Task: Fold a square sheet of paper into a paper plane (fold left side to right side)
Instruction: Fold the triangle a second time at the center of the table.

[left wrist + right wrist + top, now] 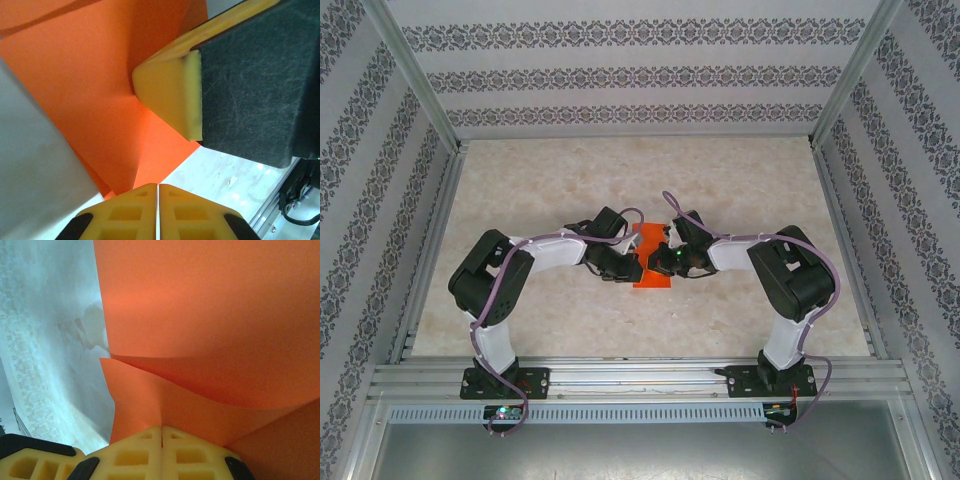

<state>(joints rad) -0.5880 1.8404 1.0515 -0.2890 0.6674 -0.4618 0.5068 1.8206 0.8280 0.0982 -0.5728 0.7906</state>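
The square sheet of paper (654,276) lies at the middle of the table (550,190), between the two arms, with part of it lifted and buckled. The left gripper (158,186) has its fingers nearly shut, with the sheet's edge near their tips. The right gripper (161,427) is shut, clamped on a raised fold. The two grippers sit just beside each other over the paper.

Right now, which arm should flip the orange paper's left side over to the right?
Probably the left. The left fingers are nearly shut by the orange paper at its left side, ready to carry it across. The right fingers pinch the other side and can steady it.
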